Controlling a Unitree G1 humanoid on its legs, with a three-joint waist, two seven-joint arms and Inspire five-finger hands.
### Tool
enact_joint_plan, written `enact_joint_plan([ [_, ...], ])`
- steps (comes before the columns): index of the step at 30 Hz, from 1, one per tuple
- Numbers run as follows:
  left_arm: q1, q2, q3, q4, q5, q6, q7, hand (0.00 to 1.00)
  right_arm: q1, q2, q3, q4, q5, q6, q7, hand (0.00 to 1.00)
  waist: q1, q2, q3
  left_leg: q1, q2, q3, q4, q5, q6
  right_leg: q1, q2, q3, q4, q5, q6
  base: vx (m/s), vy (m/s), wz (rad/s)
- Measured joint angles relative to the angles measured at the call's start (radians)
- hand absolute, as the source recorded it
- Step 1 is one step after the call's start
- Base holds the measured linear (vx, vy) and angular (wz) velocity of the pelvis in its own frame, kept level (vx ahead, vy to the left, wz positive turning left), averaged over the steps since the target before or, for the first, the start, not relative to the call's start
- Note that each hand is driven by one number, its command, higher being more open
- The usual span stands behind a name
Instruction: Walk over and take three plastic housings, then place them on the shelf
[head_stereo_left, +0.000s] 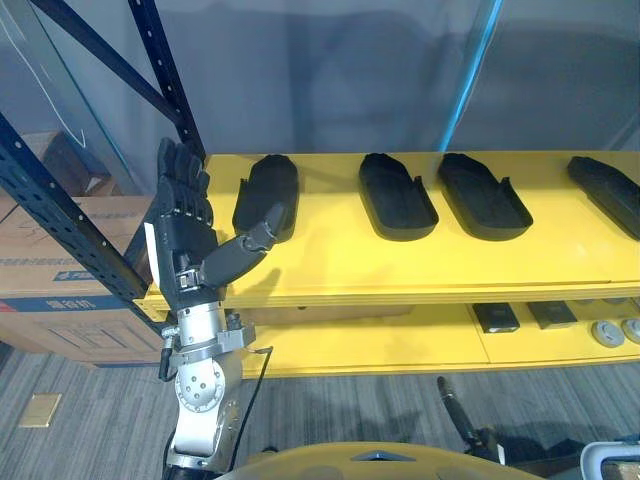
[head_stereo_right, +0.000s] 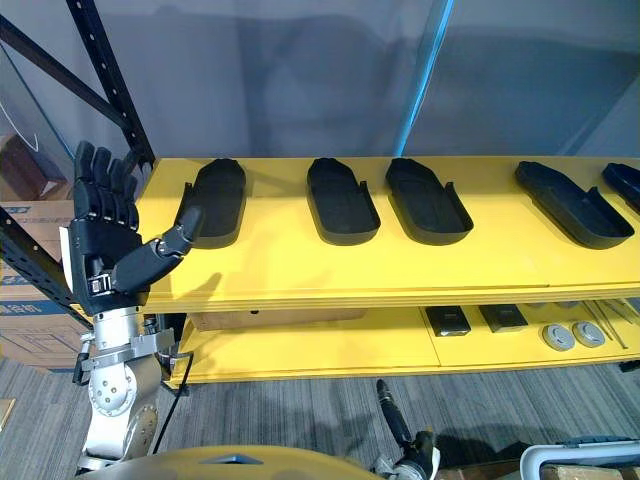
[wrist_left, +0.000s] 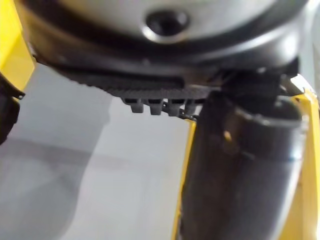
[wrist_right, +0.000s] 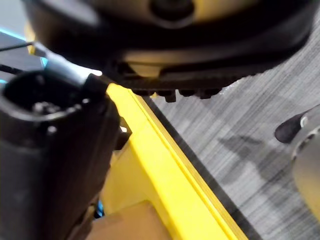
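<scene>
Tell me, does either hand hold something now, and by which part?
Nothing is held. The left hand is raised open near the leftmost housing on the shelf; the right hand is empty too.

Grey wall (head_stereo_left: 330, 70), striped grey carpet (head_stereo_left: 90, 430), cardboard boxes (head_stereo_left: 40, 270) at left

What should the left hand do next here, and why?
Probably draw the left hand back from the yellow shelf. It is open and holds nothing, its thumb reaching toward the leftmost plastic housing, which already lies flat on the shelf in a row with the other housings. The right hand is low, beside the shelf's edge.
</scene>
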Motion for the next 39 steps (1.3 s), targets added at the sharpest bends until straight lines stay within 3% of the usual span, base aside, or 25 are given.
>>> enact_joint_plan([
  [3,0.002,0.002,0.002,-0.01,0.026,0.002,0.014,1.0,0.076,0.016,-0.004,-0.266,-0.014,-0.051,-0.11,1.0,-0.012,0.007,-0.004,0.0,0.008,0.028,0.0,0.0,0.0,-0.01,0.005,-0.004,-0.003,0.006,-0.007,-0.06,0.011,-0.14],
  [7,0.029,0.002,0.014,-0.027,0.025,0.005,-0.007,1.0,0.092,0.007,-0.098,-0.536,-0.103,-0.14,-0.127,1.0,-0.03,0.002,0.0,-0.003,0.016,0.063,0.0,0.011,-0.005,-0.028,0.014,0.003,-0.017,0.001,-0.011,-0.06,-0.01,-0.16],
  [11,0.044,0.003,0.036,-0.085,0.025,0.024,-0.041,1.0,0.065,-0.092,-0.218,-0.764,-0.131,-0.164,-0.043,1.0,-0.029,-0.007,-0.001,-0.004,0.03,0.075,0.001,0.026,-0.013,-0.034,0.028,0.012,-0.034,0.006,-0.005,0.0,-0.013,-0.08],
  [15,0.035,0.022,0.078,-0.111,0.021,0.051,-0.08,1.0,-0.061,-0.245,-0.262,-0.873,-0.116,-0.168,0.165,1.0,-0.033,-0.033,-0.005,-0.012,0.033,0.06,0.004,0.033,-0.015,-0.033,0.035,0.01,-0.043,0.018,0.002,0.05,-0.01,0.02],
  [18,0.02,0.047,0.08,-0.108,0.021,0.09,-0.105,1.0,-0.207,-0.364,-0.207,-0.858,-0.108,-0.158,0.296,1.0,-0.033,-0.044,-0.005,-0.04,0.026,0.035,0.004,0.039,-0.011,-0.036,0.033,-0.005,-0.052,0.028,0.003,0.04,0.007,0.22],
  [20,0.014,0.067,0.08,-0.086,0.022,0.116,-0.123,1.0,-0.348,-0.443,-0.127,-0.796,-0.11,-0.11,0.36,1.0,-0.023,-0.059,0.0,-0.046,0.022,0.015,0.005,0.046,-0.007,-0.032,0.031,-0.019,-0.052,0.03,0.002,0.03,0.019,0.25],
  [23,-0.004,0.082,0.08,-0.052,0.021,0.138,-0.138,1.0,-0.462,-0.493,-0.047,-0.717,-0.11,-0.059,0.386,1.0,-0.007,-0.061,0.002,-0.061,0.017,-0.014,0.005,0.051,-0.002,-0.029,0.028,-0.043,-0.051,0.031,0.0,0.0,0.021,0.29],
  [29,-0.014,0.083,0.078,-0.027,0.021,0.155,-0.167,1.0,-0.735,-0.56,0.057,-0.393,-0.077,0.144,0.398,1.0,0.034,-0.048,0.014,-0.071,-0.009,-0.074,0.005,0.061,0.012,-0.004,0.006,-0.097,-0.049,0.032,0.001,-0.02,0.035,0.28],
  [34,-0.013,0.086,0.076,-0.01,0.02,0.153,-0.177,1.0,-0.878,-0.63,0.076,-0.208,-0.071,0.192,0.412,1.0,0.059,-0.02,0.037,-0.08,-0.019,-0.105,0.001,0.065,0.015,0.005,-0.004,-0.125,-0.049,0.034,0.004,-0.06,0.033,0.18],
  [39,-0.007,0.117,0.052,0.084,0.012,0.154,-0.185,1.0,-0.987,-0.637,0.084,-0.058,-0.09,0.191,0.402,1.0,0.07,-0.01,0.046,-0.094,-0.012,-0.125,0.001,0.087,0.023,0.003,0.006,-0.141,-0.057,0.033,0.005,-0.04,-0.006,0.11],
])
